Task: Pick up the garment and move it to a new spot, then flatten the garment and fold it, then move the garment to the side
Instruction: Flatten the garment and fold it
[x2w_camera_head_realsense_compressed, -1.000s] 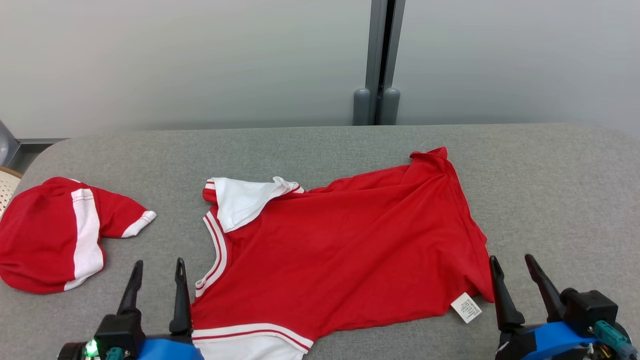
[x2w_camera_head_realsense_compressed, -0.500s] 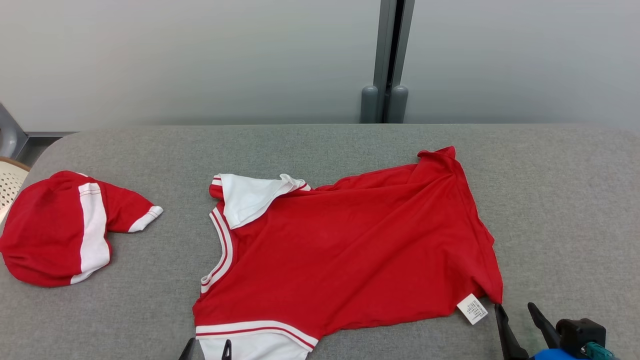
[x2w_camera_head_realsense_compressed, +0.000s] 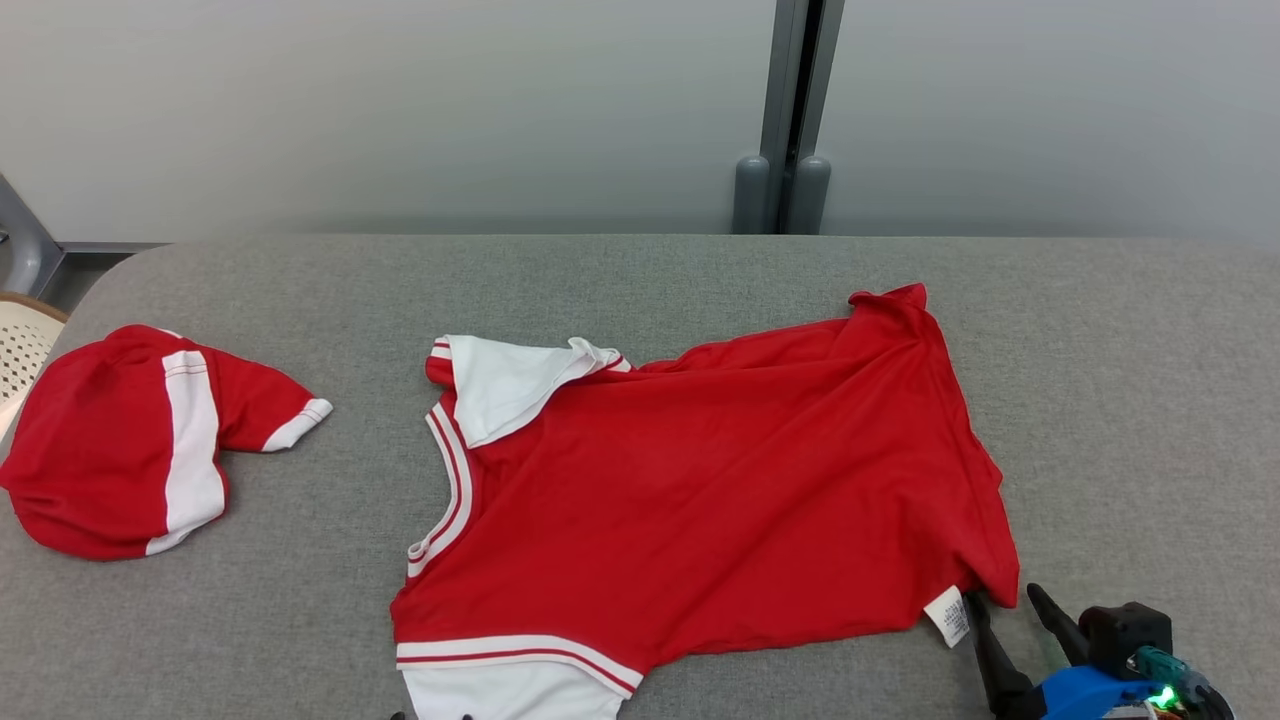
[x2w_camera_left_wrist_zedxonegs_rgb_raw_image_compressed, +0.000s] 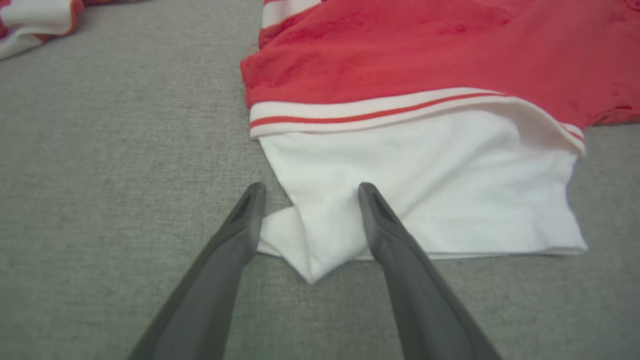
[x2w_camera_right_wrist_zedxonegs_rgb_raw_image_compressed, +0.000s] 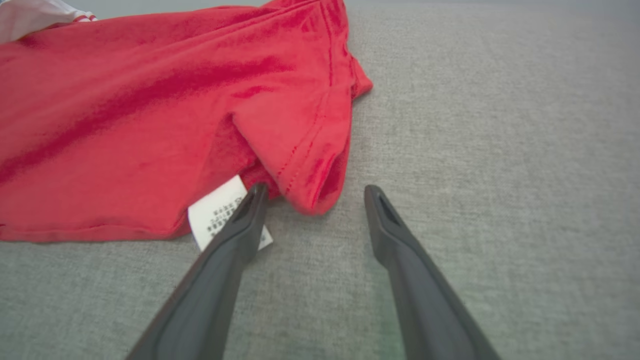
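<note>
We find the garment (x2w_camera_head_realsense_compressed: 700, 480) spread on the table (x2w_camera_head_realsense_compressed: 1120, 340), long axis left-to-right — left gripper (x2w_camera_left_wrist_zedxonegs_rgb_raw_image_compressed: 311, 190), fingers apart, straddles its white sleeve corner (x2w_camera_left_wrist_zedxonegs_rgb_raw_image_compressed: 312, 250); right gripper (x2w_camera_right_wrist_zedxonegs_rgb_raw_image_compressed: 316, 189), likewise apart, its red hem corner (x2w_camera_right_wrist_zedxonegs_rgb_raw_image_compressed: 320, 185).

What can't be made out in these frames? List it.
Right wrist view: care label print too small; a finger of the right end effector covers part.
Head view: white sleeve cut off by the bottom edge.
Head view: pale perforated object cut off by the left edge, unidentifiable.
Left wrist view: left end effector open astride the sleeve corner; contact with cloth unclear.
</note>
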